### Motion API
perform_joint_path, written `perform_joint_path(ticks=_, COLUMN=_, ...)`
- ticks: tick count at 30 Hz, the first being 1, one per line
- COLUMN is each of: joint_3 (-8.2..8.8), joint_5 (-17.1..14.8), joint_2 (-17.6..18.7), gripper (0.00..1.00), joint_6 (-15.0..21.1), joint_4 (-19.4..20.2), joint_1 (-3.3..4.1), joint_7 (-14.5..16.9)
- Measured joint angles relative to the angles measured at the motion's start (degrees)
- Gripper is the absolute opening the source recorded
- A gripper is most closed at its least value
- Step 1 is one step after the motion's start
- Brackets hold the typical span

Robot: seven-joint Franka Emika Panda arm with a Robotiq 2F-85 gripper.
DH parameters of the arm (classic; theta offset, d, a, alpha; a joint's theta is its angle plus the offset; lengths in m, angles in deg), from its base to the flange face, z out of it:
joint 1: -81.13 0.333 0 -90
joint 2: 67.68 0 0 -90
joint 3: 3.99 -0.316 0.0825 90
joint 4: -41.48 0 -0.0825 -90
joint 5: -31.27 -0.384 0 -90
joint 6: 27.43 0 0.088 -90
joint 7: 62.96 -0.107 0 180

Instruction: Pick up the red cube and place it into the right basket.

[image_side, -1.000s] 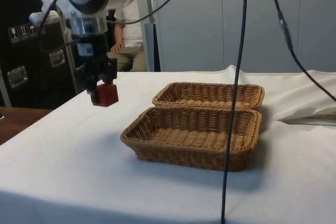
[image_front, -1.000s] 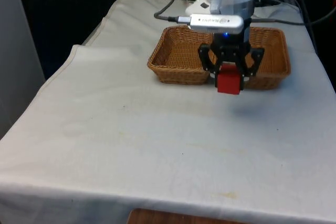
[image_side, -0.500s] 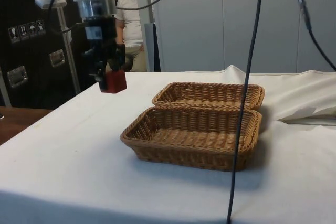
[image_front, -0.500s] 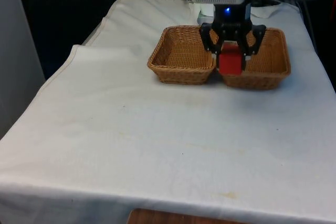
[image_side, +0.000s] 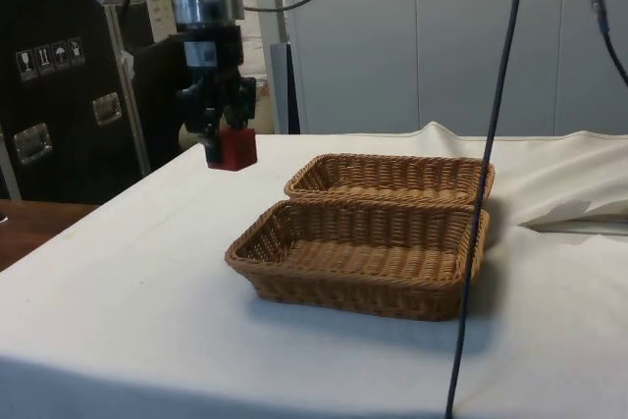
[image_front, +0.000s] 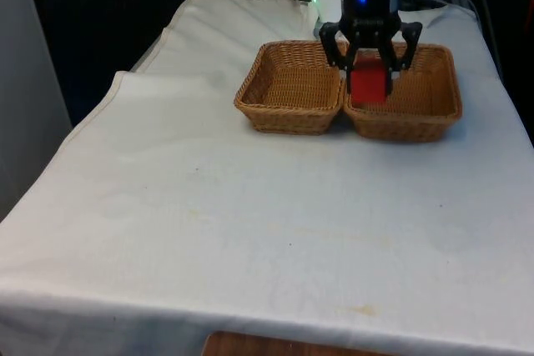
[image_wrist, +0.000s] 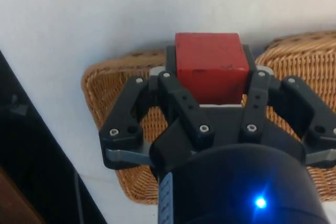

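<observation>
Gripper [image_front: 368, 60]: fingers clamped on the red cube [image_front: 368, 85], held in the air.
Red cube: just in front of the right basket [image_front: 434, 114], not yet over it.
Left basket [image_front: 275, 110]: touches the right one, near the table's [image_front: 209, 223] far edge.
Hidden: the cube's upper sides, behind the fingers [image_wrist: 181, 100].

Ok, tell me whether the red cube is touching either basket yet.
Apart. The side view shows the red cube held in the gripper, hanging clear to the left of the wicker baskets.
</observation>
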Motion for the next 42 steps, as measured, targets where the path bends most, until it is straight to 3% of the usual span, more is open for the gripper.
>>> perform_joint_path(ticks=20, joint_3=-0.63, joint_5=0.1, joint_2=-8.9, gripper=0.03, joint_6=5.6, joint_4=12.8, joint_1=0.11, joint_7=1.4)
perform_joint_path(ticks=31, joint_3=0.46, joint_5=2.3, joint_2=-12.3, gripper=0.03, joint_6=5.8, joint_4=17.9, joint_1=0.06, joint_7=2.9)
perform_joint_path(ticks=42, joint_3=2.01, joint_5=3.8, joint_2=-13.1, gripper=0.03, joint_6=6.7, joint_4=21.6, joint_1=0.0, joint_7=4.4)
